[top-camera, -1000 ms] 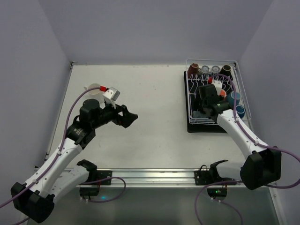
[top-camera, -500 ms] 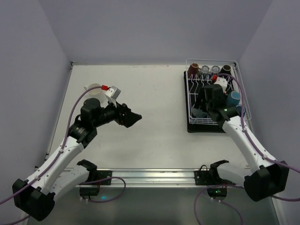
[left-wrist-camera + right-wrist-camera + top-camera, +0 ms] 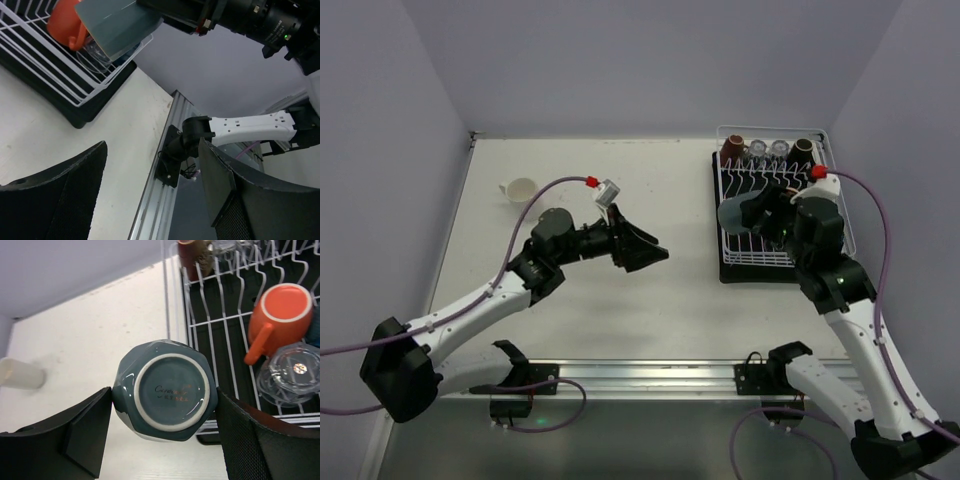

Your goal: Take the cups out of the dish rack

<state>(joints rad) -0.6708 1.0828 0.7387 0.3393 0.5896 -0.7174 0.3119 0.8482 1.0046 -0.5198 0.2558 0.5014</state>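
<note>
My right gripper [image 3: 748,215] is shut on a grey-blue faceted cup [image 3: 164,390], base towards the wrist camera, and holds it above the left part of the white wire dish rack [image 3: 842,190]. The same cup shows in the left wrist view [image 3: 117,20]. In the rack are an orange mug [image 3: 281,310], a clear glass [image 3: 292,372], two dark brown cups [image 3: 731,148] [image 3: 803,148] and two more glasses [image 3: 767,150]. A cream cup [image 3: 520,188] stands on the table at far left. My left gripper [image 3: 655,255] is open and empty over the table's middle.
The rack sits on a black drip tray [image 3: 760,272] at the table's back right. An aluminium rail [image 3: 650,375] with the arm mounts runs along the near edge. Grey walls close in the back and both sides.
My right gripper has risen out of the rack with the grey-blue cup. My left gripper has swung right, away from the cream cup.
</note>
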